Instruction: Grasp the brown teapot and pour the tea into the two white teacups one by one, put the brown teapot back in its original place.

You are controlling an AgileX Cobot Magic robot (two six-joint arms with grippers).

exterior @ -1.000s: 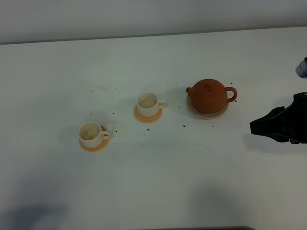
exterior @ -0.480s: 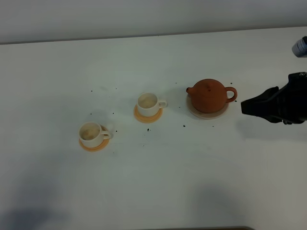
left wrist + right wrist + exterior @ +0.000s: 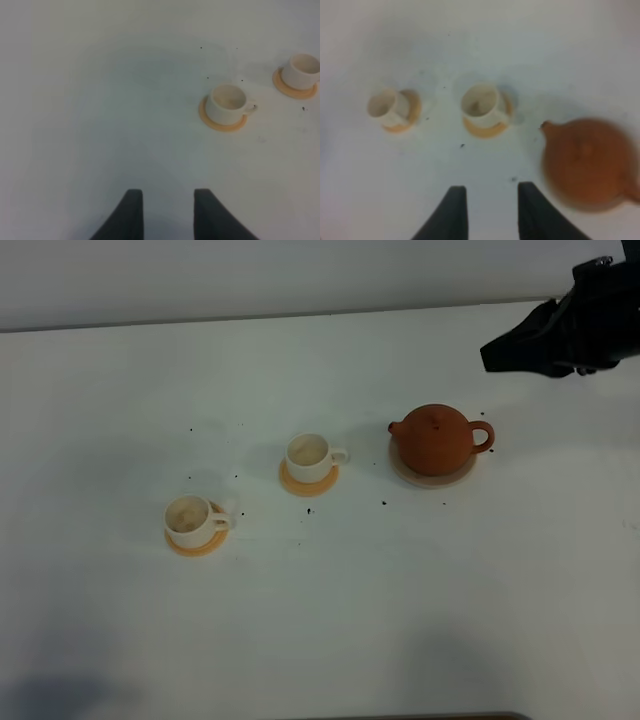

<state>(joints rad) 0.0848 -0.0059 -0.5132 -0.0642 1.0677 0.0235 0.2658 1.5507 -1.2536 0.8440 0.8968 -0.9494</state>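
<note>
- Brown teapot [image 3: 432,439]: stands upright, lid on, centred on the beige disc coaster [image 3: 431,482]. The coaster's rim shows around the pot's base. Nothing grips the pot.
- Spout and handle: the short spout points toward the two cups, and the loop handle lies on the opposite side.
- First white teacup [image 3: 310,453]: near the teapot on its spout side, upright on an orange coaster [image 3: 306,487]. Its handle faces the teapot and its inside is stained brownish.
- Second white teacup [image 3: 188,519]: well apart from the teapot, beyond the first cup and closer to the high camera. It sits on its own orange coaster [image 3: 196,548], slightly off centre, with the handle turned toward the teapot.
- Right gripper [image 3: 491,190]: raised above the white table [image 3: 320,640], beyond the teapot on its handle side and toward the table's far edge. Its dark fingers are parted with an empty gap between them, and they touch nothing. Its wrist view looks down on the blurred teapot and both cups.
- Left gripper [image 3: 167,194]: its fingers stand apart and hold nothing. It hangs over bare table on the far side of the second cup from the teapot.
- Dark specks [image 3: 384,503]: scattered on the table between the teapot and the cups.
</note>
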